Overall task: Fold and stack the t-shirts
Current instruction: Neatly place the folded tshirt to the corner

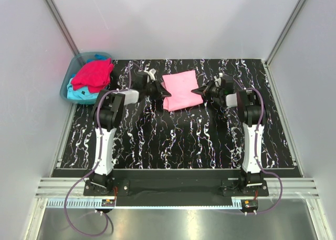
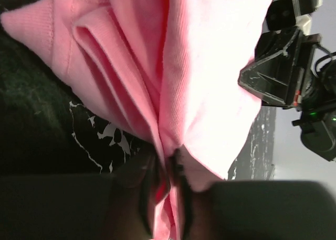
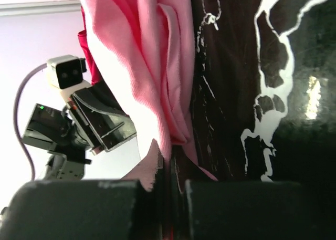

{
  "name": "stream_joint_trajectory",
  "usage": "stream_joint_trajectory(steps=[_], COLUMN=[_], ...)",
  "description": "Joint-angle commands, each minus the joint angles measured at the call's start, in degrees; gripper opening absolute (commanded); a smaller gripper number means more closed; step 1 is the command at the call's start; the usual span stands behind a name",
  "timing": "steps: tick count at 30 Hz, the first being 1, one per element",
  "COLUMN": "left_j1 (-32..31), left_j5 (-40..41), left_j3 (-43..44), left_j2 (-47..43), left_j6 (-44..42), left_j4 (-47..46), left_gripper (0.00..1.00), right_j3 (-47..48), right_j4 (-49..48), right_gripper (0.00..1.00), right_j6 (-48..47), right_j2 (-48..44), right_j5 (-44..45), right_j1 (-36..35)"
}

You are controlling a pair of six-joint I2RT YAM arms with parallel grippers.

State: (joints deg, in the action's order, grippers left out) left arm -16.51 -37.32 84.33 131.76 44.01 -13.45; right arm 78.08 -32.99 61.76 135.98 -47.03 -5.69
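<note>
Closest to my wrist cameras is bunched pink cloth, caught between my own fingers. On the left wrist view my left gripper (image 2: pixel 164 165) is pressed together on a gathered edge of the pink t-shirt (image 1: pixel 181 90), with several layers of fabric fanning up and away from the pinch. My right gripper (image 3: pixel 169 158) has its fingers drawn tight on the opposite edge in the same way, with folds of pink rising from the grip and a small flap sticking out to one side.

From above, the pink t-shirt is a roughly rectangular, slightly skewed folded shape on the far middle of the bench (image 1: pixel 184 140). My two grippers face each other across it, the left at its left edge and the right at its right edge. I cannot tell whether the cloth lies flat on the bench or is raised a little off it.

Well apart from this, by the bench's far left corner, sits the tub (image 1: pixel 84 55). The red t-shirt (image 1: pixel 93 74) is heaped in it. The turquoise t-shirt (image 1: pixel 81 94) lies under the red one, showing at the tub's near end
</note>
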Motion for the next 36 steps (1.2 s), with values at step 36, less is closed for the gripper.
stream_joint_trajectory(steps=[36], left_j1=[-18.11], left_j5=[11.48], left_j3=[42.14], left_j2=[16.33], left_j6=[2.57], left_j4=[36.13], left_gripper=[0.11], right_j3=[6.38], right_j4=[46.18], right_gripper=[0.00], right_j6=[-23.79], right_j2=[-18.91], right_j5=[51.86], right_j1=[18.43])
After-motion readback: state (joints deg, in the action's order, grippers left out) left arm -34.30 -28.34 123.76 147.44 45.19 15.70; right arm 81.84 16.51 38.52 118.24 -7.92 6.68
